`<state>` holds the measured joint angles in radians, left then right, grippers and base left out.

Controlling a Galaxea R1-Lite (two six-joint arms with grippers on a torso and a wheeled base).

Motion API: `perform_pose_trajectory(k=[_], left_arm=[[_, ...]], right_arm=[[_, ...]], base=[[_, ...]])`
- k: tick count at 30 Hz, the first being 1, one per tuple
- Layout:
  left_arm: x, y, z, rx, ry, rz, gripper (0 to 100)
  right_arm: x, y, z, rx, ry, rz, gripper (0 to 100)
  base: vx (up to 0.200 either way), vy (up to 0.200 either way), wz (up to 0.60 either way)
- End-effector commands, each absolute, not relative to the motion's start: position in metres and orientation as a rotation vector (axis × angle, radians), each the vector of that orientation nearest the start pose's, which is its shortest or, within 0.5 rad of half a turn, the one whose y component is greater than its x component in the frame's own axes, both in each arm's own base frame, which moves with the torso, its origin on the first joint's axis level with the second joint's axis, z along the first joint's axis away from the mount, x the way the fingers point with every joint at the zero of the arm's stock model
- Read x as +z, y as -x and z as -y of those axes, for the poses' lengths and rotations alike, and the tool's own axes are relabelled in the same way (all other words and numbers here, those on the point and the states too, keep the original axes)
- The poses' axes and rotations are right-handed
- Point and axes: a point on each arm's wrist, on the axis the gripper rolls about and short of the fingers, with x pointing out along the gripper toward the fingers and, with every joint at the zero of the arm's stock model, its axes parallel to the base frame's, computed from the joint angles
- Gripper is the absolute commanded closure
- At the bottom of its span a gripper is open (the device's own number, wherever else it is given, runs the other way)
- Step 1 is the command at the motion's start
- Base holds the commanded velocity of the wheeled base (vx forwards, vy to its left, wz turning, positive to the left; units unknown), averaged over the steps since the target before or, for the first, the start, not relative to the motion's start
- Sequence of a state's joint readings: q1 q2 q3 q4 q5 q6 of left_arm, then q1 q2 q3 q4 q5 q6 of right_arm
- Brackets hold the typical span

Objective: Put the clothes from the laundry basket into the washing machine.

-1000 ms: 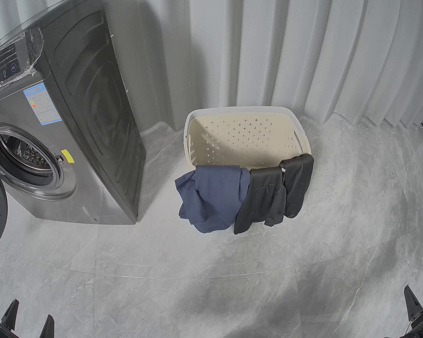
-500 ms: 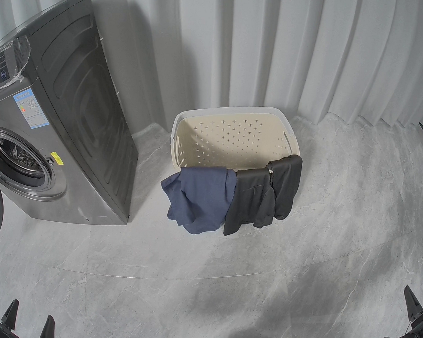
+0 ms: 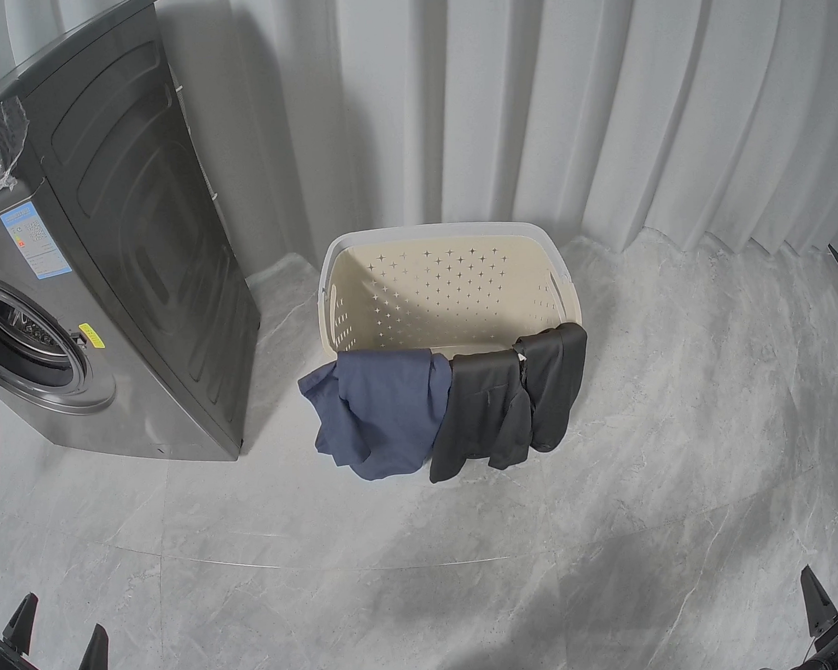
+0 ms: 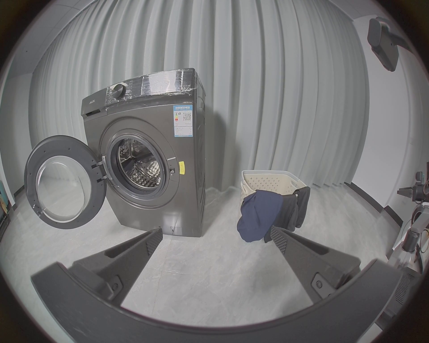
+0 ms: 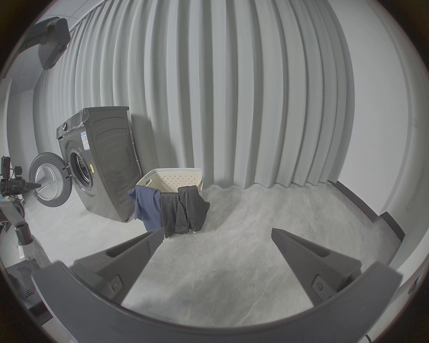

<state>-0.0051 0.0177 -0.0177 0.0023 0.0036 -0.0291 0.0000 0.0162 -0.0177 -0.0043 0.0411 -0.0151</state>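
Your left gripper (image 4: pixel 214 232) and right gripper (image 5: pixel 216 232) both gape wide, empty

Navy blue cloth (image 3: pixel 381 411) and dark grey garment (image 3: pixel 505 401) drape the cream perforated plastic laundry basket's (image 3: pixel 437 229) front rim mid-frame; grey washing machine (image 3: pixel 130 252) sits far left.

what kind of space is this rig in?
Probably a staged laundry corner: an open front-loading washing machine, a laundry basket draped with clothes, and a pleated white curtain backdrop.

A pleated white curtain (image 3: pixel 519 96) spans ten to two o'clock; a glossy grey marble-patterned tile floor (image 3: pixel 356 574) lies toward six.
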Motion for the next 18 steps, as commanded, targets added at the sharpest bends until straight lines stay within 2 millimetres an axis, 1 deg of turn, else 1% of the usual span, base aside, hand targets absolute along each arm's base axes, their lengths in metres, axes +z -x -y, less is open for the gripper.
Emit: perform_pose_trajectory(k=[1, 3, 9, 18], left_arm=[[0.0762, 0.0224, -0.0002, -0.001, 0.029, -0.008, 0], [0.0763, 0.0226, -0.0002, 0.000, 0.031, -0.005, 0], [0.0762, 0.0224, -0.0002, 0.000, 0.031, -0.008, 0], [0.0763, 0.0226, -0.0002, -0.001, 0.029, -0.005, 0]], right_arm=[[0.0760, 0.0226, -0.0009, 0.043, 0.015, 0.002, 0], [0.0760, 0.0226, -0.0009, 0.043, 0.015, 0.002, 0], [0.0760, 0.0226, -0.0009, 0.043, 0.015, 0.002, 0], [0.0762, 0.0225, -0.0009, 0.041, 0.015, 0.002, 0]], base=[[0.200, 0.000, 0.00], [0.200, 0.000, 0.00], [0.000, 0.000, 0.00], [0.000, -0.200, 0.00]])
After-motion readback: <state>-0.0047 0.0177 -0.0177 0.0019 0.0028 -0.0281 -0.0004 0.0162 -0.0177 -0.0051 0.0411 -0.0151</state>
